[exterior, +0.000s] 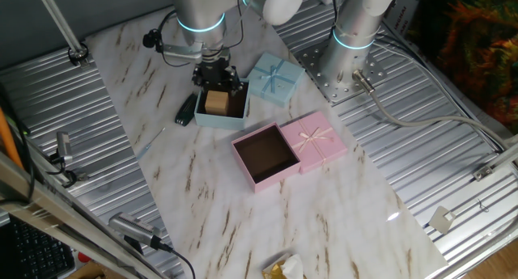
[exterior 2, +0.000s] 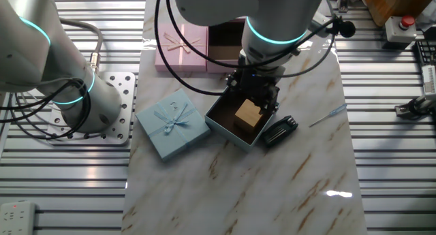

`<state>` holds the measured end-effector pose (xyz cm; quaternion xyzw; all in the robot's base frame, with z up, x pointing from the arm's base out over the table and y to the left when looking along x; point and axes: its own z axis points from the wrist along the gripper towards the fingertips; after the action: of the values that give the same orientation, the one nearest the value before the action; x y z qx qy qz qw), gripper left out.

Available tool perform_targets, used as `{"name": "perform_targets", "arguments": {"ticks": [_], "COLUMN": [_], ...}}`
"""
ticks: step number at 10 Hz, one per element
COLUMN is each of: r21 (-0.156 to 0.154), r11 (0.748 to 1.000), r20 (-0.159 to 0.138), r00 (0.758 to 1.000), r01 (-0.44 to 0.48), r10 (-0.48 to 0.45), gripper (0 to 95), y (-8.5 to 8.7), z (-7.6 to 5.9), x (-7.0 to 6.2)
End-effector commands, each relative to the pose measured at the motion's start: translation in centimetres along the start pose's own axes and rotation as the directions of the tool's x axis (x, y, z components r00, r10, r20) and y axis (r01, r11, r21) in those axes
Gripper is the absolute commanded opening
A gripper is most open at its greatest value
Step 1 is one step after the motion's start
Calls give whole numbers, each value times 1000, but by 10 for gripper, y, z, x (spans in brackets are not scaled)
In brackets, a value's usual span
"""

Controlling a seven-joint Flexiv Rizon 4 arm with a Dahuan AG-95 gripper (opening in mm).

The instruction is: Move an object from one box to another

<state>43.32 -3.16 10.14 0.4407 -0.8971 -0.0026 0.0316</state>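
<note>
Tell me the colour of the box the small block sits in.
Light blue box with a dark interior; clearest in the other fixed view, holding the tan block.

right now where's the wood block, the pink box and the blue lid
wood block (exterior 2: 248,115): the other fixed view, its top face.
pink box (exterior: 247,168): one fixed view, its near left wall.
blue lid (exterior: 273,78): one fixed view, beside the bow.

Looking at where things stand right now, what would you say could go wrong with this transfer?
1. The gripper hangs right above the wooden block, close to the blue box wall; a slightly offset descent could catch the rim and shove the box.
2. The block looks tilted in the other fixed view, so the grasp may slip.
3. The pink lid touches the pink box; a low carry might clip either.
</note>
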Motion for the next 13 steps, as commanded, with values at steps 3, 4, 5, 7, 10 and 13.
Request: {"name": "perform_targets", "arguments": {"ticks": [3,4,5,7,10,13], "r21": [-2,-1,-1,-2,-3,-5], "r11": [1000,1000,1000,1000,1000,1000], "r20": [4,5,8,9,10,13], "r00": [1000,1000,1000,1000,1000,1000], "r01": [-10,-12,-13,-14,-19,-28], "r10": [10,12,13,14,20,28], "gripper": [760,760,760,760,760,760], "y": [-5,-5,-7,-9,-10,-11], "z": [8,9,13,16,21,22], "x": [-2,-2,-1,-1,-1,-1]}}
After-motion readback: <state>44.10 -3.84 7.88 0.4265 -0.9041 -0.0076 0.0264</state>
